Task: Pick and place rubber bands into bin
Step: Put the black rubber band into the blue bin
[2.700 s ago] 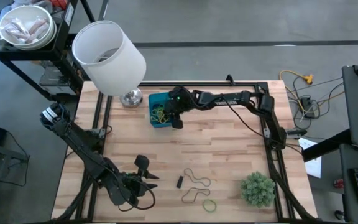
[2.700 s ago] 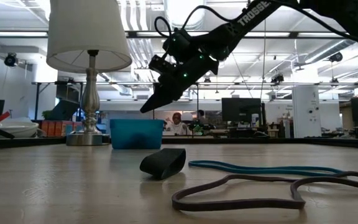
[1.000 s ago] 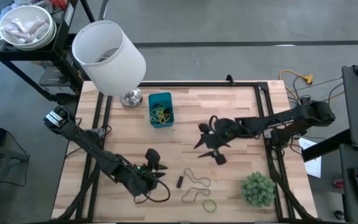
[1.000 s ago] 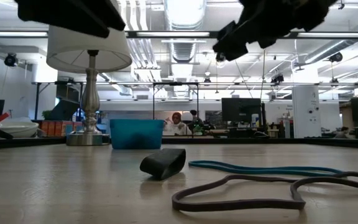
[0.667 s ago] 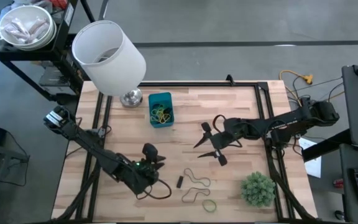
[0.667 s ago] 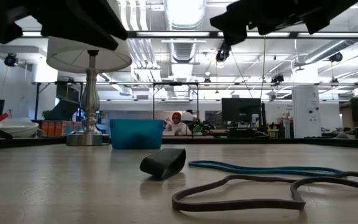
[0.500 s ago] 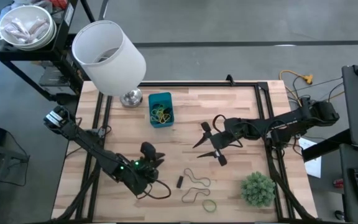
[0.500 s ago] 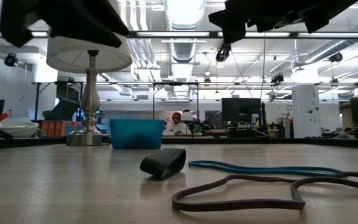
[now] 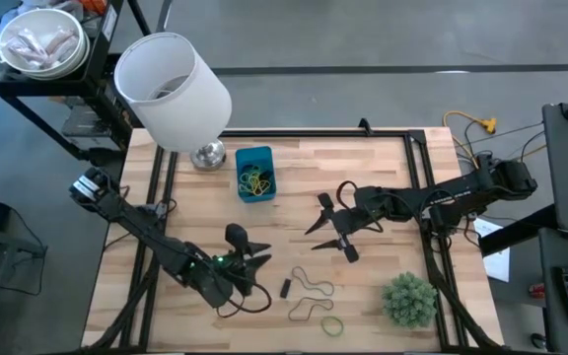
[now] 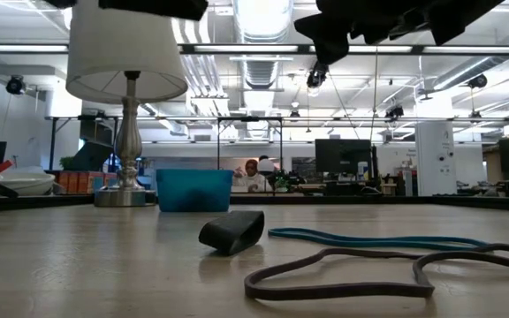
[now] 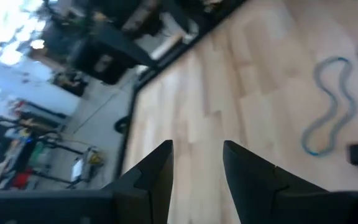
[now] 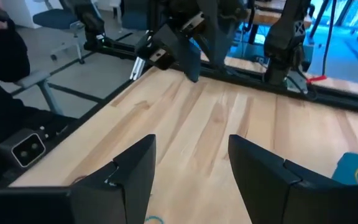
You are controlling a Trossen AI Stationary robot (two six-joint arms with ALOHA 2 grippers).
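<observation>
Since a few seconds ago the right arm has drawn back from over the bin (image 9: 255, 174) to mid-desk, where its right pincer (image 9: 329, 226) hangs above the wood with its two dark fingers spread wide and nothing between them; the left arm has meanwhile crept in from the near-left corner, and its left pincer (image 9: 254, 261) now hovers with fingers parted and empty, just beside the loose bands. The bin is a small blue open box standing on the desk (image 9: 363, 177) near the lamp (image 9: 174, 91), with a tangle of yellow and green rubber bands (image 9: 254, 180) lying inside it. Toward the near edge lie four more loose bands: a short, wide black band (image 9: 286, 288) standing up on its edge as a squat loop, a long thin brown band (image 9: 314, 283) in a wavy outline, a long teal one (image 9: 309, 310) beside it, and a small green ring (image 9: 333, 324) nearest the edge. From desk height the black band (image 10: 231, 231) is plainly a thick flattened loop, with the teal band (image 10: 374, 238) and the brown band (image 10: 360, 268) lying flat and limp. A bushy green plant (image 9: 408, 300) sits at the near-right corner.
</observation>
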